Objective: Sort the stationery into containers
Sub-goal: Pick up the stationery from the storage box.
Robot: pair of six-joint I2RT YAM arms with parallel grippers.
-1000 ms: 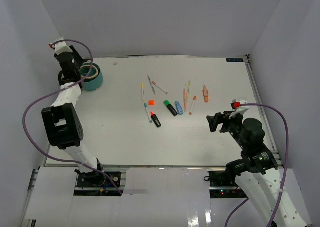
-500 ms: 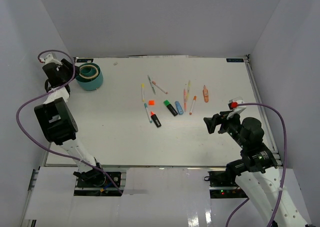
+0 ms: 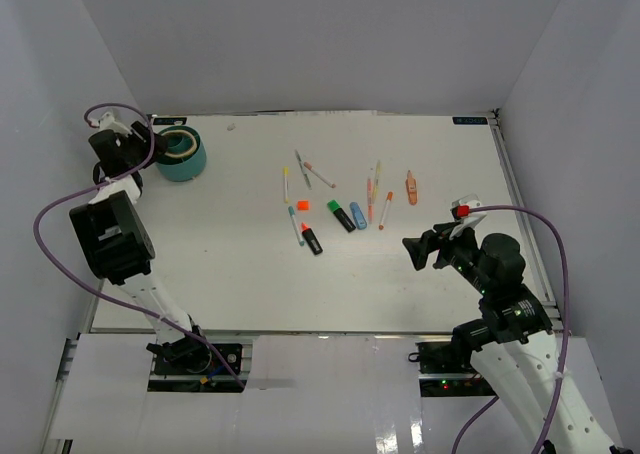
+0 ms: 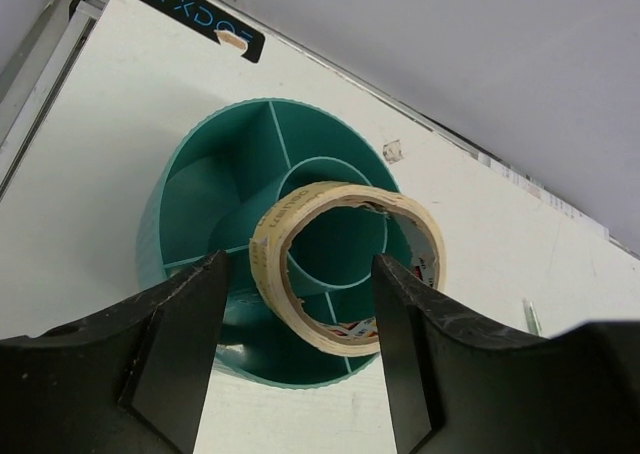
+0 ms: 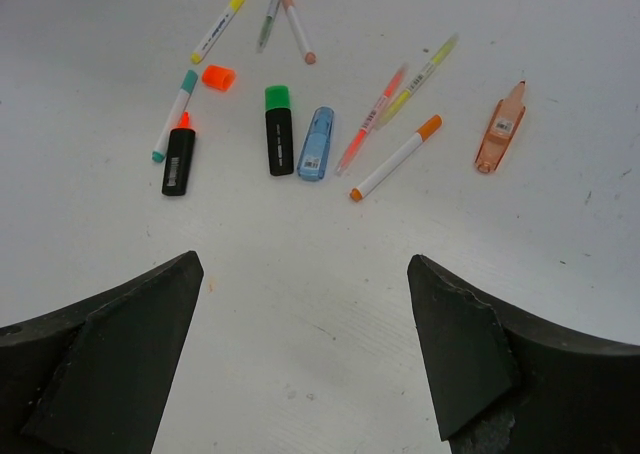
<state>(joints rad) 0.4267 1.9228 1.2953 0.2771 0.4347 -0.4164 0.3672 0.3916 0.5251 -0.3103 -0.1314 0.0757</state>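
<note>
One teal organiser [image 3: 188,166] stands in the far left corner of the worktop [image 3: 220,264], close to both the far edge and the left edge. One roll of tan tape [image 4: 268,254] lies tilted across its top, over the round middle well. The roll hides some of the dividers, so I cannot count the outer sections.

The left end effector [image 4: 300,258] hangs beside the organiser with its fingers apart, and they grip nothing. The right end effector [image 5: 300,274] is spread wide and empty above bare worktop, near the right side.

The loose stationery lies around the middle of the worktop:
- seven thin pens [image 5: 395,157]
- three highlighters: an orange-black highlighter [image 5: 178,159], a green-black highlighter [image 5: 279,139] and a blue highlighter [image 5: 317,144]
- one small orange cap [image 5: 217,76]
- one orange translucent piece [image 5: 500,129]

The orange translucent piece lies nearest the right edge, though well clear of it.

A broad bare stretch separates the cluster from the organiser. The near half of the worktop is open too.
</note>
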